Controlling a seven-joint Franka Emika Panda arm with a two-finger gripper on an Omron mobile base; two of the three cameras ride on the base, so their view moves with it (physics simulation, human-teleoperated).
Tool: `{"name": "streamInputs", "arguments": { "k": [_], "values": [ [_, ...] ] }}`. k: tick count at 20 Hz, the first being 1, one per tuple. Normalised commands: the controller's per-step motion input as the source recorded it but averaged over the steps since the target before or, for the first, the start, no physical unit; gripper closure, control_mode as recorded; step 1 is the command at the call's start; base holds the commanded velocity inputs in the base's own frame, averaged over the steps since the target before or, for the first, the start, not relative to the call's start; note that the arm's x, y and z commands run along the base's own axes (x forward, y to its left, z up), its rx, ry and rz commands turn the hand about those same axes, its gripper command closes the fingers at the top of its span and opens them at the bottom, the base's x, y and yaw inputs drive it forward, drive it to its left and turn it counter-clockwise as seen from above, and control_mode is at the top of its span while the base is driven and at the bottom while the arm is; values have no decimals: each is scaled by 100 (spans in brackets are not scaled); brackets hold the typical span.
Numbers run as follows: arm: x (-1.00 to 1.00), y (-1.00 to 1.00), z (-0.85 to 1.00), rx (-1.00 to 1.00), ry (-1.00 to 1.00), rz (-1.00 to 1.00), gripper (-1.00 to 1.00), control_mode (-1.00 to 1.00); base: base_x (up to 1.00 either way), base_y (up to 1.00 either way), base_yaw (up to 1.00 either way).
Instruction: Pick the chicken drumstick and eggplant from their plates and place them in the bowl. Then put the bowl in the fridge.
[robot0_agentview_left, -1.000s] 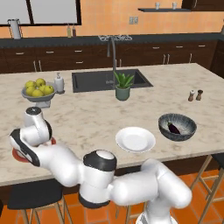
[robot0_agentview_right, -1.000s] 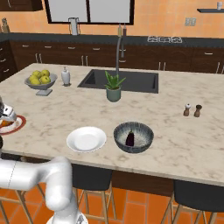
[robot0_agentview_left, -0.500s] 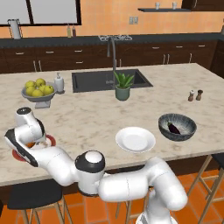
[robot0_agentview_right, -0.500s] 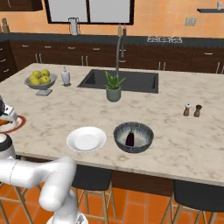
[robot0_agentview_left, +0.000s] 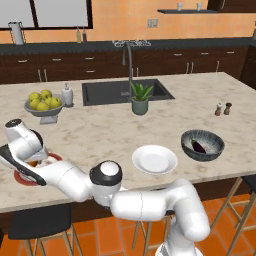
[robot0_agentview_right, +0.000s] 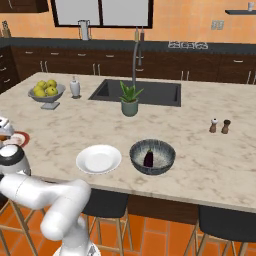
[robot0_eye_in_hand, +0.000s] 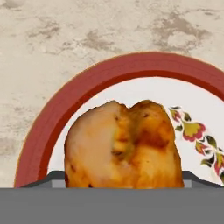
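Observation:
A chicken drumstick (robot0_eye_in_hand: 122, 146), glossy orange-brown, lies on the red-rimmed plate (robot0_eye_in_hand: 48, 118) at the counter's far left edge (robot0_agentview_left: 22, 177). My gripper (robot0_eye_in_hand: 122, 181) is down over it, jaws open, one dark fingertip (robot0_eye_in_hand: 54, 178) on each side of the meat. From the left base view, the hand (robot0_agentview_left: 22, 145) covers most of that plate. The dark purple eggplant (robot0_agentview_left: 199, 146) (robot0_agentview_right: 148, 158) lies inside the mottled grey bowl (robot0_agentview_left: 187, 150) (robot0_agentview_right: 137, 150). The plain white plate (robot0_agentview_left: 154, 159) (robot0_agentview_right: 98, 159) beside the bowl is bare. The fridge is out of view.
A pedestal bowl of apples (robot0_agentview_left: 42, 102) and a soap bottle (robot0_agentview_left: 67, 94) stand behind the red plate. A potted plant (robot0_agentview_left: 140, 97) sits by the sink (robot0_agentview_left: 107, 92). Salt and pepper shakers (robot0_agentview_left: 223, 108) stand at the right. Stools line the near counter edge.
The arm has swung further left and the hand has come down onto the red-rimmed plate, over the drumstick. The eggplant, bowl and white plate have not moved.

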Motion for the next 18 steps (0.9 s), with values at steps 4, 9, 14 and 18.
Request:
{"name": "streamInputs", "arguments": {
  "k": [4, 9, 14, 18],
  "values": [
    [-100, -88, 49, 3, -13, 0, 100, -100, 0, 0, 0],
    [-51, -100, 5, 0, -15, 0, 100, -100, 0, 0, 0],
    [-24, -100, -32, 7, -19, 0, 100, -100, 0, 0, 0],
    [-26, -100, -17, 22, -18, 0, 100, -100, 0, 0, 0]
  ]
}}
